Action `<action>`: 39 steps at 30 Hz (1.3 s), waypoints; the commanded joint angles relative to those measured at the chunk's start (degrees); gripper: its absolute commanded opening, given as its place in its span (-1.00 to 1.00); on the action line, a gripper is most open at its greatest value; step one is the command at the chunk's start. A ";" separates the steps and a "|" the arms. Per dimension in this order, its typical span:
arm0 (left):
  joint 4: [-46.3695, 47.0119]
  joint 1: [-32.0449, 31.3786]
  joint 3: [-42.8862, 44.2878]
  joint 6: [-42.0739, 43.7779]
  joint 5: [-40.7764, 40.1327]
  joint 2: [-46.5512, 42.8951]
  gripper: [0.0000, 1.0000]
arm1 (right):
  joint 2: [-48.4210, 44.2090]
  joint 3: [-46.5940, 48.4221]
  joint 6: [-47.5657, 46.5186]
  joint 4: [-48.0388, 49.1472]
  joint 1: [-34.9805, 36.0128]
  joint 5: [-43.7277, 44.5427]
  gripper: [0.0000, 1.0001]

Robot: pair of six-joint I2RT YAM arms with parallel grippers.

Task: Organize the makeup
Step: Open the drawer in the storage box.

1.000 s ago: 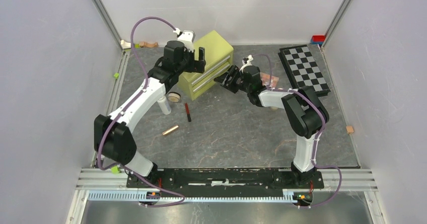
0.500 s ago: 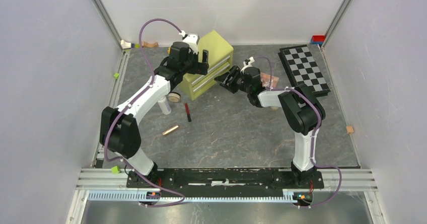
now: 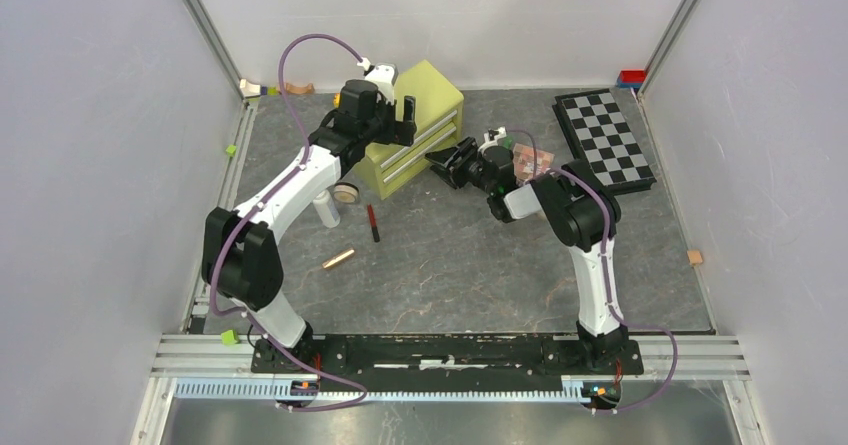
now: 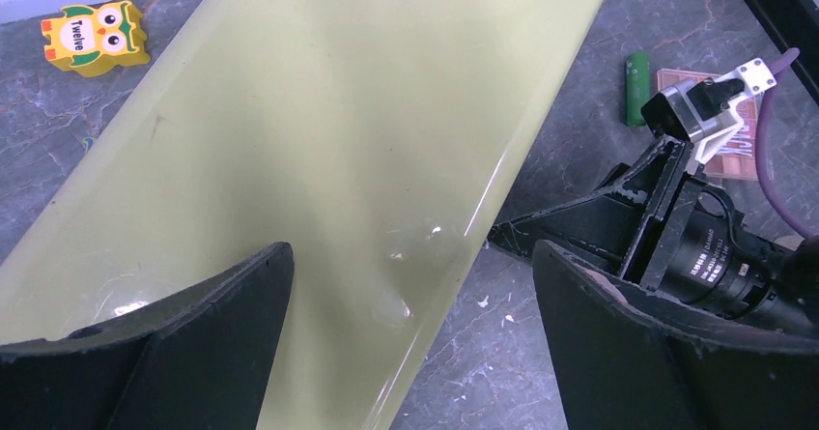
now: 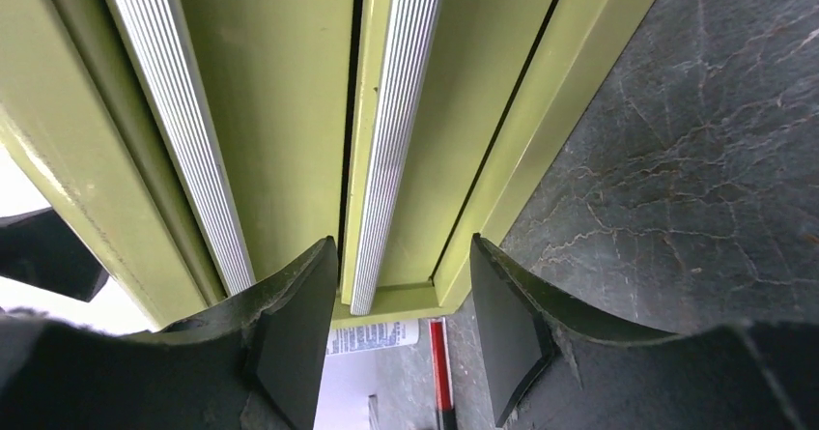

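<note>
My right gripper [image 5: 398,338] sits part-way open, one jaw on each side of the ribbed silver handle [image 5: 391,140] nearer the floor on the green chest [image 3: 425,100]. There's a sliver of gap on both sides and nothing is clamped. My left gripper [image 4: 410,348] is spread wide over the chest's flat top, carrying nothing.

Writing now. Upper left of the left wrist view, a yellow owl block [image 4: 95,34] reads "Twelve". At the right edge the palette [image 4: 739,150] has lettering, mostly hidden behind the right arm's camera mount. Bottom centre of the right wrist view, the white bottle [image 5: 377,336] shows a printed label, too small to read.

The left wrist view and the overhead give me the green stick [image 4: 635,87], just beside the palette. The overhead shows the round tan compact [image 3: 346,193], red-black pencil [image 3: 373,222] and rose-gold tube [image 3: 338,259], left of centre on the table [image 3: 460,275] below the chest.

The chequered board [image 3: 604,138] lies upper right, apart from the right arm. Open grey tabletop fills the lower centre.
</note>
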 commanded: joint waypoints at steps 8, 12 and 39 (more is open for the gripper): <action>-3.24 0.26 2.02 -2.73 0.05 1.70 1.00 | 4.75 3.86 6.33 12.20 -0.34 0.18 0.18; -3.32 0.25 2.17 -2.73 0.04 1.94 0.99 | 6.02 5.06 7.19 13.52 -0.31 0.29 0.19; -3.94 0.28 2.90 -2.82 0.51 2.69 0.96 | 9.81 10.75 5.97 8.23 -0.32 1.26 0.04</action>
